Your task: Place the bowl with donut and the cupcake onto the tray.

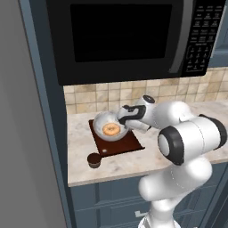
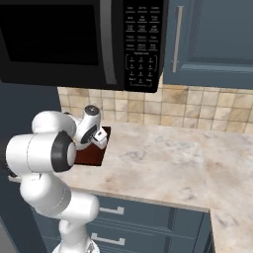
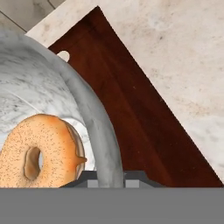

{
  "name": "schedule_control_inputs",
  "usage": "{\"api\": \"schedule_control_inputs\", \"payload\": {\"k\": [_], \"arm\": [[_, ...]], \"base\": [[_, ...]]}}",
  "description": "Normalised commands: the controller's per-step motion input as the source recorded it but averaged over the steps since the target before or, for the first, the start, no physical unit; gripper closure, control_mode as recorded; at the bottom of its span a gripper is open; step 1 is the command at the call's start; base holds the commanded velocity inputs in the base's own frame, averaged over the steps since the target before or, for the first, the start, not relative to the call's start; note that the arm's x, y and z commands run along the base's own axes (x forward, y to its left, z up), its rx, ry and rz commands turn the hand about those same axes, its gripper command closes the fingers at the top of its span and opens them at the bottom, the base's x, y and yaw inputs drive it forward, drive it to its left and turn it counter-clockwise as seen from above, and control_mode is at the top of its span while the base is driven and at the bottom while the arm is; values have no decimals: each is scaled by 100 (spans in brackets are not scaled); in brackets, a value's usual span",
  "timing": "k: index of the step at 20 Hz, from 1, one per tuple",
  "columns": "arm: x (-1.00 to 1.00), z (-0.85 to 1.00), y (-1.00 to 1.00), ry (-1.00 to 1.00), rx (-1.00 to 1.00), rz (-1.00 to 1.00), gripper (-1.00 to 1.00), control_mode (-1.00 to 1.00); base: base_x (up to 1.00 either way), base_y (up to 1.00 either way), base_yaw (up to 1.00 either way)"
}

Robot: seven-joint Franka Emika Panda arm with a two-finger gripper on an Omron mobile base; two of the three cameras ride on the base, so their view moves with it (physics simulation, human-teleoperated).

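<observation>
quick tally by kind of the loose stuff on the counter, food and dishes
bowl: 1
donut: 1, lying in the bowl
cupcake: 1, on the counter beside the tray
tray: 1, under the bowl
total: 4

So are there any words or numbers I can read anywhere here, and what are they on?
Microwave button panel: rows of small white labels on the buttons, too blurred to read.
The same panel in the left base view: also too small to read.
Tray, bowl, donut, cupcake: no writing on them.
Nothing here can be read.
</observation>
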Motion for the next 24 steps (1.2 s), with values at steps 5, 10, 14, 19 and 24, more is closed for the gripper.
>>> {"api": "schedule_control_inputs", "payload": {"k": [5,10,14,19,24], "arm": [[14,-12,0,0,0,0,100,-100],[17,-10,0,0,0,0,100,-100],[16,-11,0,0,0,-1,100,-100],[8,-6,0,0,0,0,-100,-100],[1,-1,0,0,0,0,-100,-100]], "base": [[0,0,0],[0,0,0],[0,0,0],[0,0,0],[0,0,0]]}}
